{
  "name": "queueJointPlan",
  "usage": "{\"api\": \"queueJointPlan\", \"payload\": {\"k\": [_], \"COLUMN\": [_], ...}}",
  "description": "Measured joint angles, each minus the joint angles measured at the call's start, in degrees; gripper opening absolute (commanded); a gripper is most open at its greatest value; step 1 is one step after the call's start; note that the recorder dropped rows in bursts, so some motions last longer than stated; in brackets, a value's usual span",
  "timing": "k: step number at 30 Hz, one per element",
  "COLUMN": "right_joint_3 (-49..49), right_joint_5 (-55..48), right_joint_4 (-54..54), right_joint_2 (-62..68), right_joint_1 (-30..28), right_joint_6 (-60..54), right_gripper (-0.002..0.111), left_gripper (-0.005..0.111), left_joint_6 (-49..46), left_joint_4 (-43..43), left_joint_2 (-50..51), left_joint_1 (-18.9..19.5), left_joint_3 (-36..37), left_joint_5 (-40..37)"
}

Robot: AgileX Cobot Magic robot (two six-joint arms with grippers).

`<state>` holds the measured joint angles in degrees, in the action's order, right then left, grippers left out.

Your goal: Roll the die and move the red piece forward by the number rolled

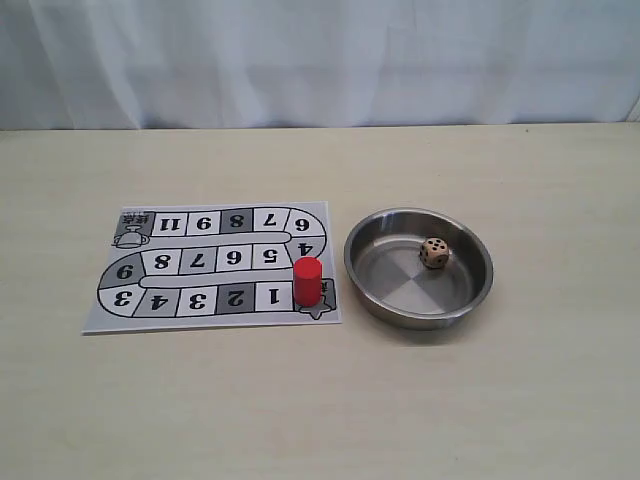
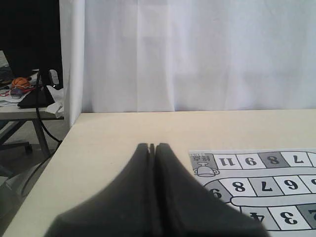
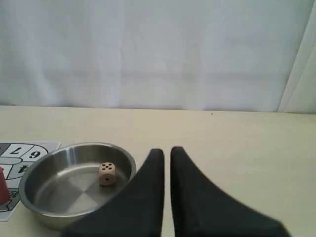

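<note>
The die (image 1: pixel 434 252), a pale wooden cube with black pips, lies inside a steel bowl (image 1: pixel 418 316) right of the board. In the right wrist view the die (image 3: pixel 106 174) shows several pips on top. The red piece (image 1: pixel 307 281) stands upright at the board's near right corner, beside square 1; only its edge (image 3: pixel 2 186) shows in the right wrist view. Neither gripper appears in the exterior view. My left gripper (image 2: pixel 152 146) is shut and empty, back from the board's far left end. My right gripper (image 3: pixel 167 150) holds nothing, a thin slit between its tips, beside the bowl (image 3: pixel 29 207).
The paper game board (image 1: pixel 200 270) with its numbered track lies flat on the tan table; its trophy end (image 2: pixel 203 167) shows in the left wrist view. A white curtain backs the table. Past the table's left edge stands a cluttered desk (image 2: pixel 24 101).
</note>
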<state>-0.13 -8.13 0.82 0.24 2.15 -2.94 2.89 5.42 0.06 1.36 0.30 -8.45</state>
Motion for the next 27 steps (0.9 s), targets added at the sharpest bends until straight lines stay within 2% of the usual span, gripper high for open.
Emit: {"api": "queueJointPlan", "payload": {"k": [7, 14, 21, 27], "right_joint_3": [0.0, -0.1, -8.9, -18.7], "right_joint_5": [4.8, 9.6, 1.9, -6.8], "right_joint_4": [0.4, 5.4, 6.1, 6.1], "right_joint_2": [0.0, 0.0, 1.2, 9.2], "right_joint_1": [0.0, 0.0, 0.0, 0.0], "right_joint_6": [0.0, 0.0, 0.0, 0.0], "right_gripper": [0.004, 0.004, 0.004, 0.004], "left_gripper": [0.0, 0.0, 0.0, 0.0], "left_joint_6": [0.0, 0.0, 0.0, 0.0], "left_joint_4": [0.0, 0.0, 0.0, 0.0], "left_joint_2": [0.0, 0.0, 0.0, 0.0], "left_joint_1": [0.0, 0.0, 0.0, 0.0], "left_joint_3": [0.0, 0.0, 0.0, 0.0], "left_joint_5": [0.0, 0.0, 0.0, 0.0]}}
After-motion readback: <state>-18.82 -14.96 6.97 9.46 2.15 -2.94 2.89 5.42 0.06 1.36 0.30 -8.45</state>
